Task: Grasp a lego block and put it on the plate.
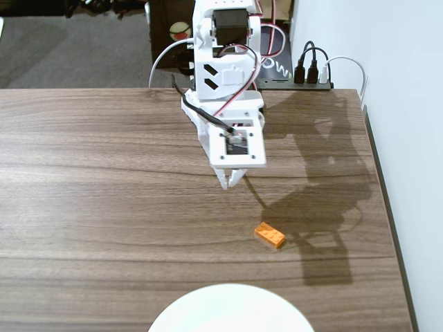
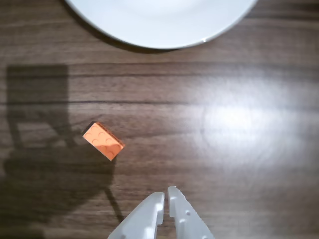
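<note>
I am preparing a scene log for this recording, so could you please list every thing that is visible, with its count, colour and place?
small orange plastic lego block: one, bright orange, lying flat on the table between the gripper and the plate, touching neither; left of the gripper in the wrist view.
large round white plate: one, glossy white, at the near table edge in the fixed view, partly cut off, nothing seen on it.
wooden table: one, dark brown grain.
black power strip: one, black, at the far table edge, with plugs in it.
white robot arm: one, white, with cables.
gripper: one, white, fingertips nearly together, holding nothing.
</note>
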Action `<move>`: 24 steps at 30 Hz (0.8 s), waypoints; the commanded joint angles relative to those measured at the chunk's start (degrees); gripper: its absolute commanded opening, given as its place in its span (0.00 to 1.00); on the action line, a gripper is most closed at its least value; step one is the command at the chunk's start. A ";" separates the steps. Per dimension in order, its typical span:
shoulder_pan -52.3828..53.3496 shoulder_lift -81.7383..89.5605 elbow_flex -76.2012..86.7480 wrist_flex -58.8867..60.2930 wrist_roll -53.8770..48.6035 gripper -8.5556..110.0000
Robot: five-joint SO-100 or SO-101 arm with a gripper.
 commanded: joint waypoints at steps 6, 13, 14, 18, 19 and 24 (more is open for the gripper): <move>-1.76 -6.77 -7.38 1.05 -12.39 0.08; -2.20 -10.90 -9.76 3.96 -18.72 0.12; -2.29 -11.51 -10.28 4.48 -19.16 0.13; -2.02 -13.97 -12.30 6.59 -21.45 0.19; -1.93 -14.59 -12.92 7.38 -22.06 0.19; -1.23 -16.35 -14.33 8.79 -25.49 0.27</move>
